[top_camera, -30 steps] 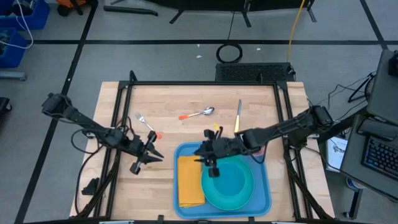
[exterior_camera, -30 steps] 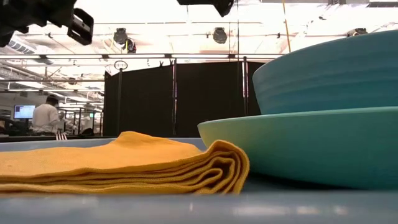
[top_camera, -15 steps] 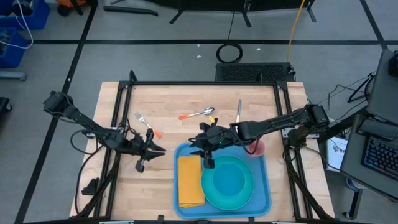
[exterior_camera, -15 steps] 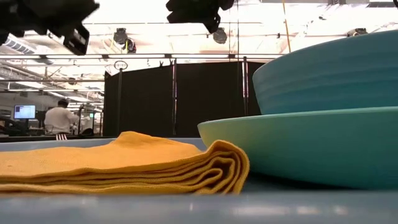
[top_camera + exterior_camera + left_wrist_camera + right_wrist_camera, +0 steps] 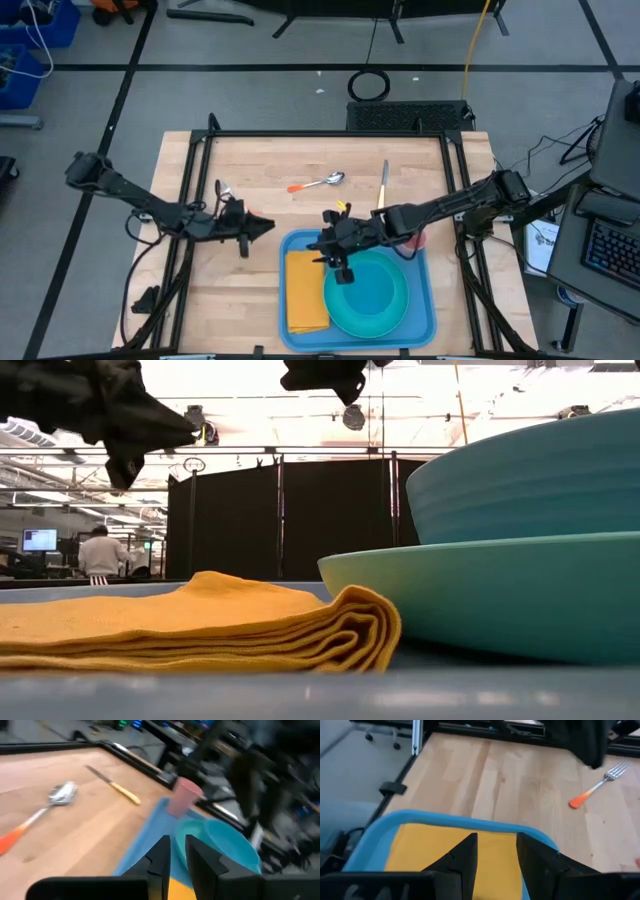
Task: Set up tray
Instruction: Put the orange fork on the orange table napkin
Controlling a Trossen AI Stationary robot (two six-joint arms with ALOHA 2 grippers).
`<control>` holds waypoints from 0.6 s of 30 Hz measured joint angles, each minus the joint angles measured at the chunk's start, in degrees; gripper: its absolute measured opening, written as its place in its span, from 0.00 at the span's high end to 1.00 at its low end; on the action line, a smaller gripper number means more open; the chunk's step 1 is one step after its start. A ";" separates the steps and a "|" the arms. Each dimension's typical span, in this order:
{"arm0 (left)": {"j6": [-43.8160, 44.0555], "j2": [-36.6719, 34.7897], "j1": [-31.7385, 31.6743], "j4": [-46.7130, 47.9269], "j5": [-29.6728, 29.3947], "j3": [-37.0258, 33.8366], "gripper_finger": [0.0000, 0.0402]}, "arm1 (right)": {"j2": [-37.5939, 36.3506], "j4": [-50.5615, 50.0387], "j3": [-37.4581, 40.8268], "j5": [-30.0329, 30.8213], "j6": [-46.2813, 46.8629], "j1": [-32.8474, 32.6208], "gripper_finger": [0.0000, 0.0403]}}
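The blue tray (image 5: 420, 310) sits at the table's six o'clock edge, carrying a folded yellow napkin (image 5: 306, 292) at its nine o'clock side and a turquoise bowl (image 5: 368, 288) on a turquoise plate (image 5: 345, 318). The right gripper (image 5: 339, 258) hovers over the tray's far rim, fingers spread and empty. The left gripper (image 5: 250, 226) hangs at the tray's ten o'clock, fingers nearly pressed together, holding nothing. A spoon (image 5: 318, 183) and knife (image 5: 383, 187) lie beyond; a pink cup (image 5: 414, 238) stands in the tray's far right corner.

Black partition panels (image 5: 280, 515), bright ceiling lights.
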State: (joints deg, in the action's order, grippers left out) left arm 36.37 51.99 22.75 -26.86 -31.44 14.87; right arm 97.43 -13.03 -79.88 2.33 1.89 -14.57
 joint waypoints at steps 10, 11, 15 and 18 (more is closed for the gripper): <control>15.39 0.44 -4.76 6.17 -7.79 -0.02 0.84 | -0.21 -2.96 0.00 14.87 -4.65 0.27 0.69; 17.02 0.44 -5.33 6.59 -7.94 -0.02 0.84 | -0.29 -4.05 0.00 16.59 -4.87 0.32 0.69; 28.48 0.44 -7.44 8.32 -4.25 -0.02 0.84 | -0.31 -5.85 0.02 22.03 -4.29 0.35 0.69; 33.15 0.44 -8.73 5.79 -3.31 -0.02 0.84 | -0.39 -3.61 0.74 21.81 -3.23 0.34 0.69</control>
State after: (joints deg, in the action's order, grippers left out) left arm 69.52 52.42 14.02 -21.08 -34.75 14.85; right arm 97.03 -16.64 -79.14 24.15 -1.34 -14.23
